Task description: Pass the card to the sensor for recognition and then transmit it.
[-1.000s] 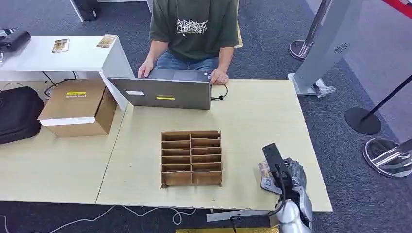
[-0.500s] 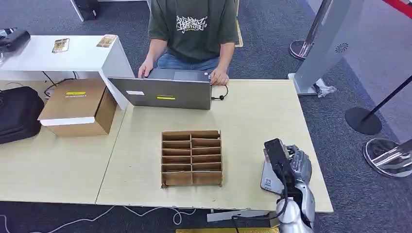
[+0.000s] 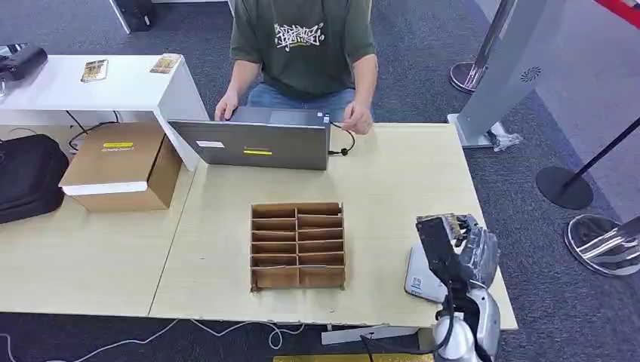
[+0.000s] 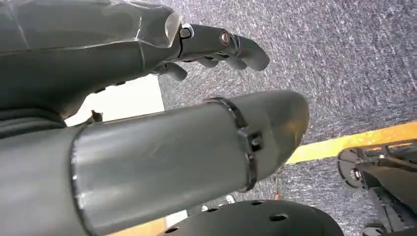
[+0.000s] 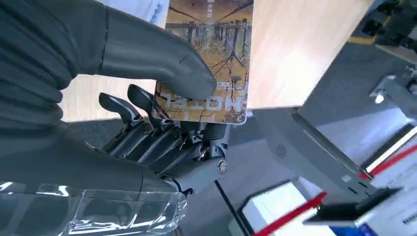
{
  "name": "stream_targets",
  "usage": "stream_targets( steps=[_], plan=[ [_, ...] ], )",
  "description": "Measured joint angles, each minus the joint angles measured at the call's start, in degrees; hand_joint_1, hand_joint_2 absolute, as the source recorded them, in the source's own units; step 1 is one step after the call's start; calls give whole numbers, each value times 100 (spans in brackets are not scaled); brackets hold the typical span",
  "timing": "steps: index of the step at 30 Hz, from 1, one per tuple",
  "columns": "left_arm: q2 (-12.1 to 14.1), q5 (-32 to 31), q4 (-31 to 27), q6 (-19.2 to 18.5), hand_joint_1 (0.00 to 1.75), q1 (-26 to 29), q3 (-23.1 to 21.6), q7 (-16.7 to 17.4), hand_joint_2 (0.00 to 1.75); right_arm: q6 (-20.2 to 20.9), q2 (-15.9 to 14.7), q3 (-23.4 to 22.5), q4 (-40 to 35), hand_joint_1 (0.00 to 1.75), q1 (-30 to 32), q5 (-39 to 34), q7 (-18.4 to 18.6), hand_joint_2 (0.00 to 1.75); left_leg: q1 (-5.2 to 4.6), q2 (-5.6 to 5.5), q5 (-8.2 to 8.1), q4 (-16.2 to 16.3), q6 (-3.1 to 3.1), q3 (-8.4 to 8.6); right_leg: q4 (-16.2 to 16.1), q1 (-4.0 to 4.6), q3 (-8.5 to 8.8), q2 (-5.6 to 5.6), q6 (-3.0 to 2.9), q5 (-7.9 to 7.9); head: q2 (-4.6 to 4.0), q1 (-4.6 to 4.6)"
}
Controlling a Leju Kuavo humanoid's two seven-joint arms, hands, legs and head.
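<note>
Card (image 5: 209, 59), brown tree photo with "HOTEL" print, pinched in right hand (image 5: 162, 123) above white sensor (image 3: 420, 277), probably not touching it, at table's near-right corner.

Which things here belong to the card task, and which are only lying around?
For the task:
- card, held by the right hand
- white sensor at the table's near right edge
- seated person, probably who the card goes to

Lying about:
- laptop, used by a person
- cardboard sorting box
- brown carton
- black bag
- two cards on the white desk
</note>
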Motion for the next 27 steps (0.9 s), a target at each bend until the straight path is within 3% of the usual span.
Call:
stream_targets(
  steps=[9,14,21,27],
  plan=[
    [-55,-147,0,61,0,-2,0,-122,0,-1632,2,-31,-197,175,63,2289,-241,175,0,1,0,0,0,0,0,0,-1,1,0,0,0,-2],
    [-66,-214,0,61,0,-2,0,-127,0,-1745,107,-175,-386,175,93,3323,-387,175,0,1,0,0,0,0,0,0,-1,0,0,0,-2,-2],
    [-70,-238,0,61,0,-4,0,-125,0,-1745,181,-271,-570,175,98,3411,-409,175,0,1,0,0,0,1,0,0,-1,1,0,0,0,-2],
    [-70,-208,0,61,0,-5,0,-120,0,-1745,181,-597,-658,175,95,3422,-975,175,-1,1,0,0,0,-3,0,-1,-1,0,0,0,0,-2]
  ],
)
